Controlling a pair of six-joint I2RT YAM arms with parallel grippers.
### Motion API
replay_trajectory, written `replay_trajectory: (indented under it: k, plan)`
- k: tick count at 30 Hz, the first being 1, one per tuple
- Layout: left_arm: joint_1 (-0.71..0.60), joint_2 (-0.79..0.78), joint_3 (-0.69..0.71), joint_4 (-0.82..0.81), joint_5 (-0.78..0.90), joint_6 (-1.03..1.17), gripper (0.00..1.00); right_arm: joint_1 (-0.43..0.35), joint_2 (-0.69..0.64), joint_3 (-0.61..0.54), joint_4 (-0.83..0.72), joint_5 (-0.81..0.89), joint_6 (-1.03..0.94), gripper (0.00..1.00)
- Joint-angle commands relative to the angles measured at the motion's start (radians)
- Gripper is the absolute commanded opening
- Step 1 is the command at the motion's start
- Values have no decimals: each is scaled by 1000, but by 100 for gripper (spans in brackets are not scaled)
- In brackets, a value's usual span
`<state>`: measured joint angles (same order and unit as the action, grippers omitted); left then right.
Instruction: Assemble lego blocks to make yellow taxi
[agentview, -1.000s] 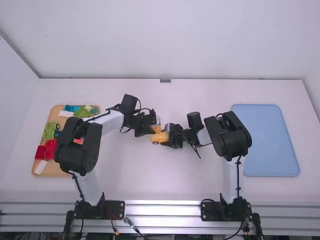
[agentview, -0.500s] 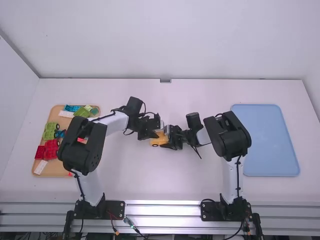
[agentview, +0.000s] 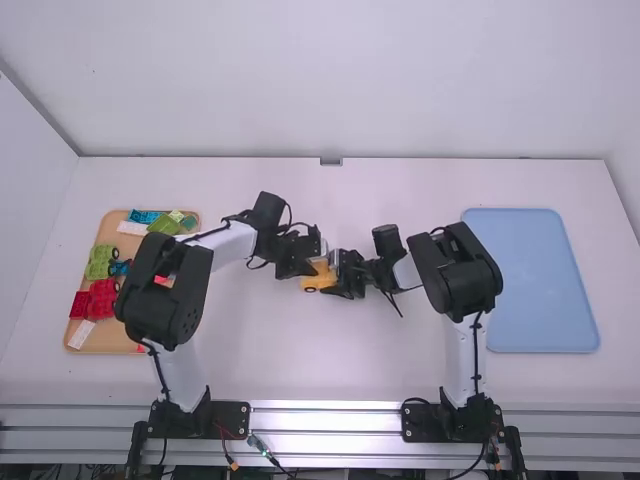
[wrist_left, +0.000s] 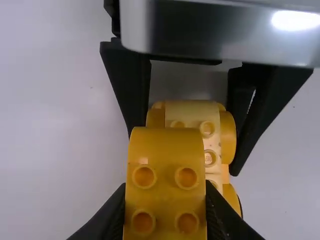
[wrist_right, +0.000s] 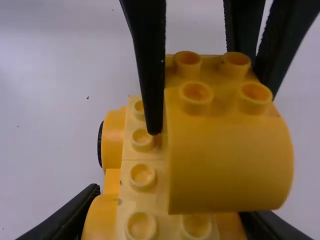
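Near the table's middle, my left gripper (agentview: 300, 266) and my right gripper (agentview: 346, 275) meet at the yellow car base (agentview: 314, 283). In the left wrist view, my left gripper (wrist_left: 165, 202) is shut on a yellow block (wrist_left: 166, 150) with a curved end and studs on top. That block is over the car base (wrist_left: 192, 114); whether its underside is seated on the studs is hidden. The right wrist view has my right gripper (wrist_right: 172, 217) shut on the sides of the wheeled car base (wrist_right: 142, 192), with the curved block (wrist_right: 227, 155) above its studs.
At the left, a wooden tray (agentview: 95, 343) holds red (agentview: 102, 298), green (agentview: 100, 262) and blue (agentview: 143, 216) blocks, partly behind the left arm. A light blue tray (agentview: 540, 280) lies to the right of the right arm.
Over the last second my left gripper has shifted a little to the right, closer to my right gripper, and then stayed there. The right arm has hardly moved.
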<state>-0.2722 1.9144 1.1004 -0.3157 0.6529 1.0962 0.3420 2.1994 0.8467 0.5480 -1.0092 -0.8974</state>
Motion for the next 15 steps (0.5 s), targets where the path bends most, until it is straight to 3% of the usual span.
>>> replay_trajectory:
  k: [1, 8, 15]
  plan:
    - [5, -34, 15, -23, 48, -7, 2, -1, 23, 5, -11, 41, 18, 59]
    - [-3, -34, 21, -45, 136, -6, 2, -1, 23, 5, -11, 40, 18, 58]
    - [-3, -29, -34, 19, 116, -15, 2, 1, 23, 5, -11, 38, 18, 58]
